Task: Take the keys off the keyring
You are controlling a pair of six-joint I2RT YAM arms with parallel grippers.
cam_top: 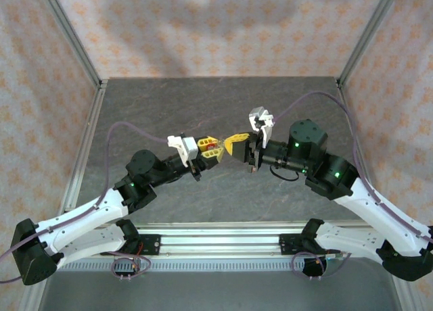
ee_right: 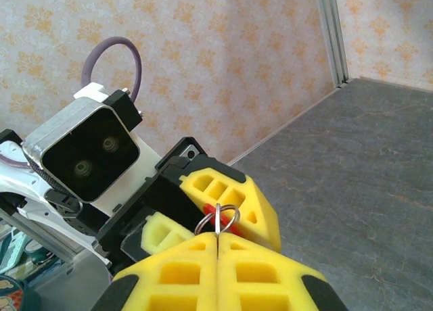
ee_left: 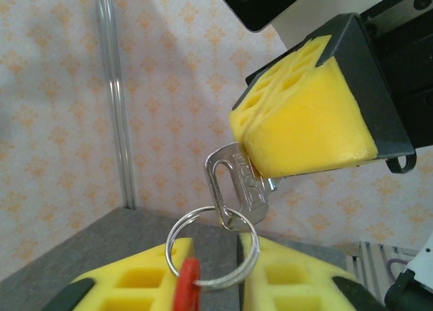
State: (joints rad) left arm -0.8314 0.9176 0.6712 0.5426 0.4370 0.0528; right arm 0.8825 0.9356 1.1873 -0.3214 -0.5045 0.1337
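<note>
From above, nearest to us are the roots of the left arm (cam_top: 74, 223) and right arm (cam_top: 379, 213) at the table's (cam_top: 223, 101) near edge. Both reach inward, and their yellow tips meet over the middle of the surface, well apart from every edge and corner. The left gripper (cam_top: 215, 149) points right and the right gripper (cam_top: 233, 143) points left, almost tip to tip. A red speck, the keyring (cam_top: 214, 151), sits at the left tips. The key is too small for us to make out here.

At the left wrist, the left gripper's (ee_left: 216, 270) own pads stand a narrow way apart. The keyring's (ee_left: 186, 291) red tab lies against one pad's inner edge with bare gap beside it. Its wire loop spans the gap, and we cannot tell whether anything is pinched. Above, the right gripper (ee_left: 250, 132) is clamped on the key (ee_left: 237, 186). The key's head juts out below the pads, its long axis steep with the top leaning left. The loop is threaded through the lower end of its slot, and the blade is hidden.

At the right wrist, the right gripper's (ee_right: 218, 238) pads press together along a thin seam. The keyring (ee_right: 212, 211) stands just past it, loop upright, red tab between the left gripper's (ee_right: 206, 216) parted pads.
</note>
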